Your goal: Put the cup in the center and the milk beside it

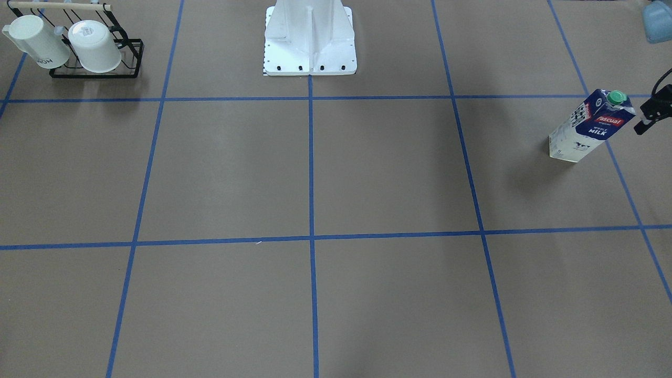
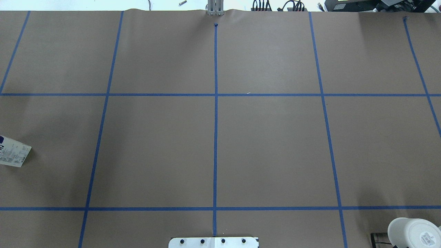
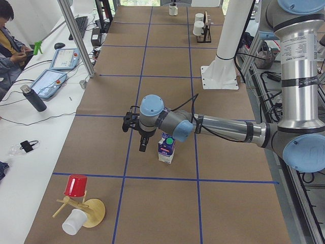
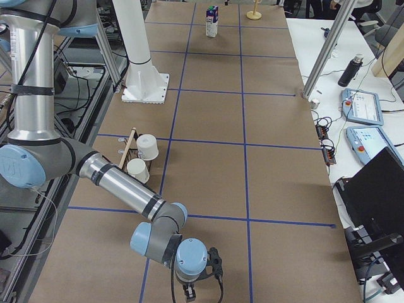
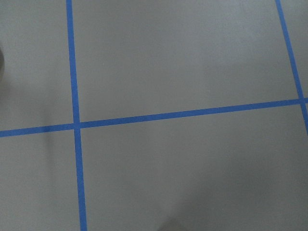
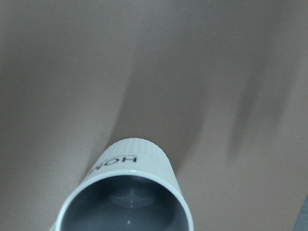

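The milk, a navy and white carton with a green cap, stands at the table's left end; its base also shows in the overhead view. My left gripper hangs close beside the milk, apart from it; only part of my left gripper shows at the front view's edge, but it is open. The cup, a white mug with dark lettering, leans on a black rack beside a second mug. The right wrist view looks into a lettered mug. My right gripper is near the table's right end; it is open.
The white robot base stands at the table's back middle. A wooden stand with a red cup and a white cup sits at the left end. Another mug stands at the far right end. A side table with tablets runs along the operators' side.
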Available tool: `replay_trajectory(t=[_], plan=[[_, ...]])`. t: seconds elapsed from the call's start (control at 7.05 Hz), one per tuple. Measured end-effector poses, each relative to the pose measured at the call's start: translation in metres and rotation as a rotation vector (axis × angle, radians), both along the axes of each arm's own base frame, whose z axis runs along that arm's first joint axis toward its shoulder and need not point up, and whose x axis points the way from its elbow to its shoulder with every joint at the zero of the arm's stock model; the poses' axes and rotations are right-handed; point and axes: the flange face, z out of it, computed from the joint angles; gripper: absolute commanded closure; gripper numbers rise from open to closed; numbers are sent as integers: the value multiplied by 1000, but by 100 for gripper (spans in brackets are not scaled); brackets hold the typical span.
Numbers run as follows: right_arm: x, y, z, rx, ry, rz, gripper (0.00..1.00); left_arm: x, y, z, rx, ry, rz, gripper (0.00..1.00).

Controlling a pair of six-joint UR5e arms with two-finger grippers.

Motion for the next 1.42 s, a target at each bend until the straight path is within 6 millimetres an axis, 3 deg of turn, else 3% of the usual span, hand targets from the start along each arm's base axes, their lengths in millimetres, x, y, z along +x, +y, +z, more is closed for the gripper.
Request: replay_trajectory(t=[0.28,0.43,0.57,1.14,1.28,1.42], plan=[[0,-1,4,-15,0,6,41,0,0,1,-2,0,0,2],[-1,-1,6,-19,-1,9,67,0,0,2,-3,-1,1,2],[-1,0,8,-22,-3,12,100,0,0,3,-5,-2,1,2],[1,-17,-4,5,-5,24,100,0,0,4,-6,-2,1,2],[3,-34,-26,35,-15,39,100,0,0,4,-5,-1,2,2],[5,-57,-65,57,-23,69,100,0,0,3,-3,-1,2,2]])
